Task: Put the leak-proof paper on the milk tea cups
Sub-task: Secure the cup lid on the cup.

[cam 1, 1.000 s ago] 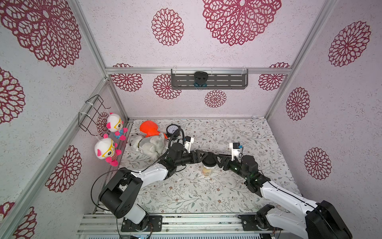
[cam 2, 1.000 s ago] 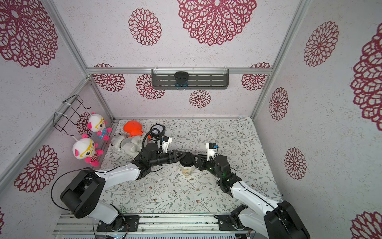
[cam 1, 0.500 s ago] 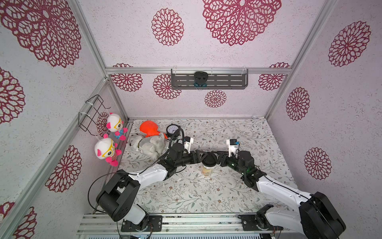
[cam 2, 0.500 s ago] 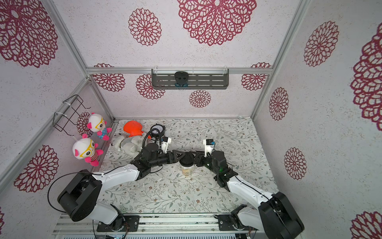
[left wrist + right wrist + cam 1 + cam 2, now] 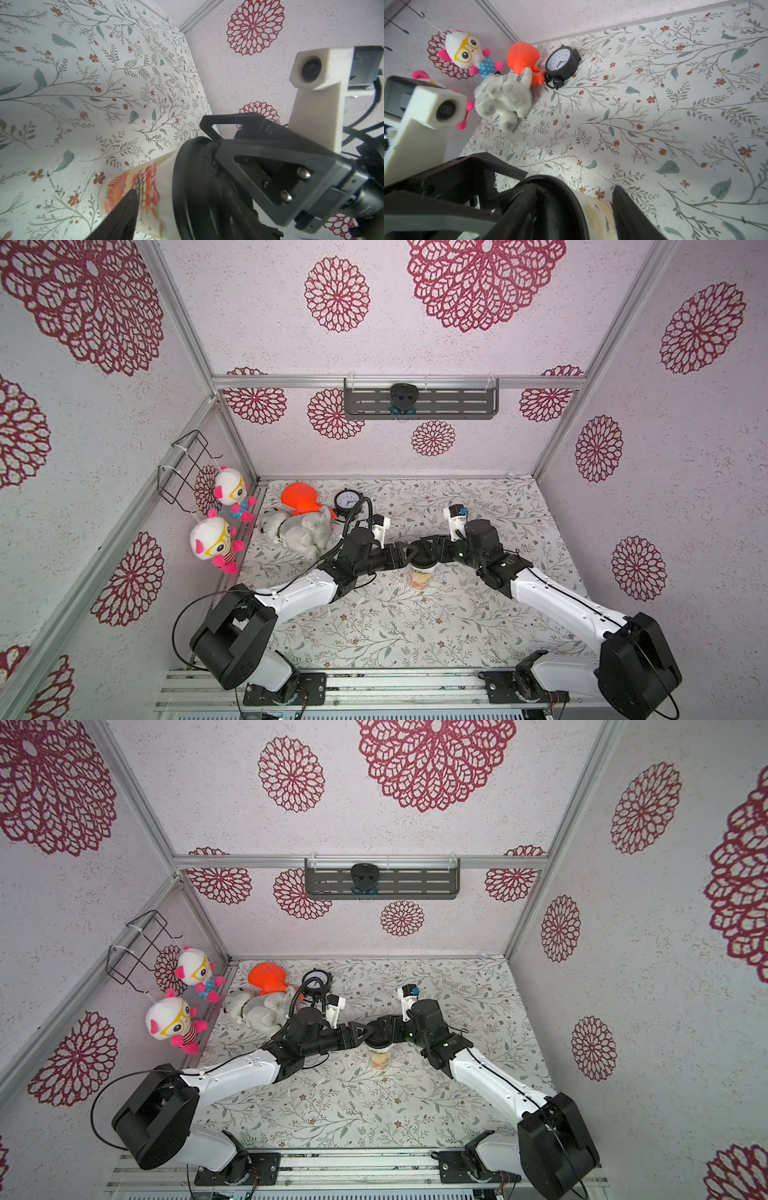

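The milk tea cup (image 5: 420,578) (image 5: 380,1058) stands upright mid-table, cream with orange print, with a black round lid (image 5: 423,558) (image 5: 379,1040) on its mouth. A thin white flap (image 5: 177,146), the leak-proof paper, sticks out under the lid's rim. My left gripper (image 5: 406,559) (image 5: 365,1036) reaches in from the left. One of its fingers (image 5: 128,203) lies on the cup's side (image 5: 164,182); its other finger is hidden behind the lid (image 5: 193,187). My right gripper (image 5: 432,551) (image 5: 571,197) comes from the right, jaws apart. One of its fingers (image 5: 519,207) lies over the lid and the other stands beside the cup (image 5: 598,216).
A grey plush (image 5: 299,531), an orange toy (image 5: 299,497) and a black clock (image 5: 347,502) lie at the back left. Two dolls (image 5: 214,545) and a wire basket (image 5: 187,466) hang on the left wall. A grey shelf (image 5: 453,404) is on the back wall.
My right gripper has slid farther back over the cup's lid, its jaws a little wider. The left arm and the cup have stayed put.
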